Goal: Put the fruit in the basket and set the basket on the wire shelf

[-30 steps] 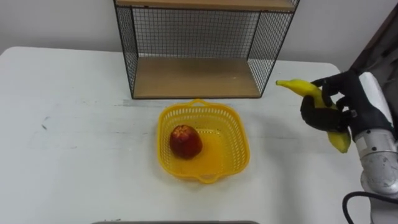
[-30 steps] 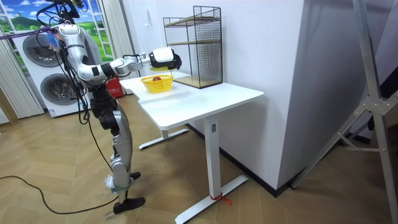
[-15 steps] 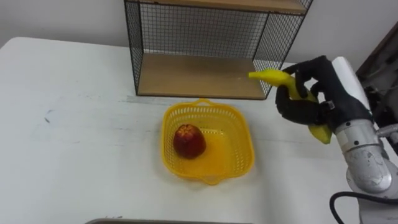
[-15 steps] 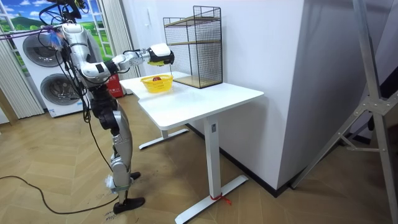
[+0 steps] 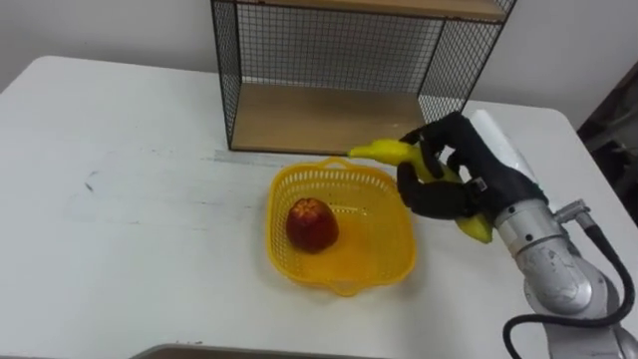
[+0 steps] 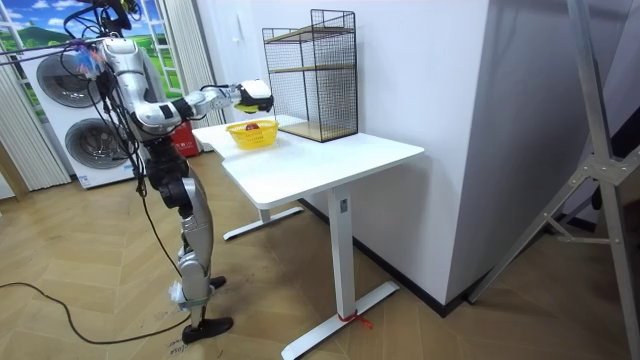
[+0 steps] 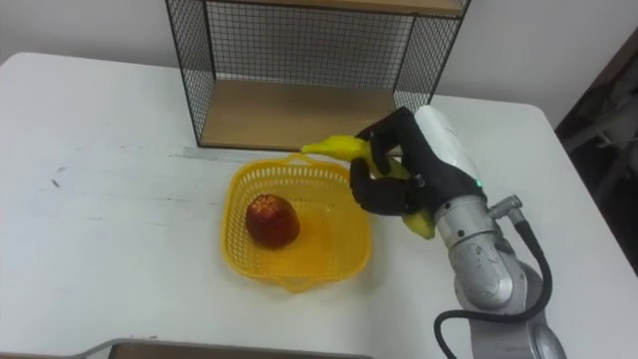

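Right hand (image 5: 446, 179), fingers curled round the banana (image 5: 384, 152), hovers over the yellow basket's (image 5: 342, 234) right rim (apple (image 5: 312, 223) inside); wire shelf (image 5: 329, 75) behind.

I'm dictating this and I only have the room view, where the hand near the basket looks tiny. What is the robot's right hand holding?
Observer: The right hand is curled round a banana, at the back right corner of the yellow basket.
Operator: Is there any fruit inside the basket?
Observer: Yes, one red fruit lies on its floor, left of centre.
Operator: Where is the shelf from there?
Observer: The wire shelf stands just behind the basket, its open front facing it.
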Robot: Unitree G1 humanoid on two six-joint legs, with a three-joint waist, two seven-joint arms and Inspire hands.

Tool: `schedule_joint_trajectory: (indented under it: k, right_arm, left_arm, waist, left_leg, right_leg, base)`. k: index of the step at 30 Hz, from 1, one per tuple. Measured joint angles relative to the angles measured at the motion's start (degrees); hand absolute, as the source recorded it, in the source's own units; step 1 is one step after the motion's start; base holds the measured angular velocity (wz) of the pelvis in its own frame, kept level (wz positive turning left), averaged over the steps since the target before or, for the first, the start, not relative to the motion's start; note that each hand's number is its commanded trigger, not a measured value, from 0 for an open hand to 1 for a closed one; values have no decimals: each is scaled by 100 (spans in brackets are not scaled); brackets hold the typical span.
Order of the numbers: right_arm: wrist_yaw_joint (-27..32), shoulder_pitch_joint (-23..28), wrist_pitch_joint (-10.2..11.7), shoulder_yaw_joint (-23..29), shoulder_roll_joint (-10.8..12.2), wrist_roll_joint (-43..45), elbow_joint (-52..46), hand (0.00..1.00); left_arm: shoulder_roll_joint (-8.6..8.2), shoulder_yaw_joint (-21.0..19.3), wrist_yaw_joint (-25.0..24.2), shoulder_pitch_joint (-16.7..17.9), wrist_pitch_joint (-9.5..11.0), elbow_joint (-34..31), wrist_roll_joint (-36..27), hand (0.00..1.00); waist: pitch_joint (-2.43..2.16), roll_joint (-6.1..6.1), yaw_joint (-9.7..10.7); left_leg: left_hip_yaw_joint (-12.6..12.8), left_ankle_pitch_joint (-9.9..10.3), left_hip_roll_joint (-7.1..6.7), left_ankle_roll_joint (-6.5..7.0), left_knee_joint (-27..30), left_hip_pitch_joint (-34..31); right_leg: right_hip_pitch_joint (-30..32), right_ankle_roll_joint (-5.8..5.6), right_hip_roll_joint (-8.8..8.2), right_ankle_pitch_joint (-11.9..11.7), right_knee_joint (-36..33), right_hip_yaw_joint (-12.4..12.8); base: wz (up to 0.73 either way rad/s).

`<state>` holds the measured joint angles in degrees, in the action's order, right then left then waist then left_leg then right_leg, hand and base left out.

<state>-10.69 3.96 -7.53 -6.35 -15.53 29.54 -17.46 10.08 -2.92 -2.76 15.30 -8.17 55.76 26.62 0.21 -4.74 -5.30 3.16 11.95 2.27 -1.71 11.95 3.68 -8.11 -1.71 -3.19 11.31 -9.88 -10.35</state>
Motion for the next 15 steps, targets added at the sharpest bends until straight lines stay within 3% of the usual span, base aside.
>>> schedule_joint_trajectory:
  k: [8, 15]
  right_arm:
    - [-200, 0, -6, -396, 75, 75, 0, 100]
    - [-270, 0, -3, -508, 74, 44, 14, 100]
  left_arm:
    - [-1, 185, 0, -24, -2, 49, -9, 0]
    - [-1, 337, -16, -66, 5, 179, -9, 0]
  waist:
    - [-11, 136, -122]
    - [-4, 136, -134]
  left_leg:
    - [-13, 0, 0, 0, 59, 0]
    - [-69, 1, -1, -2, 74, -10]
  right_leg:
    - [-18, 2, 0, -1, -1, -10]
    - [-65, 5, 0, -3, -1, -84]
  base:
    - [0]
    - [5]
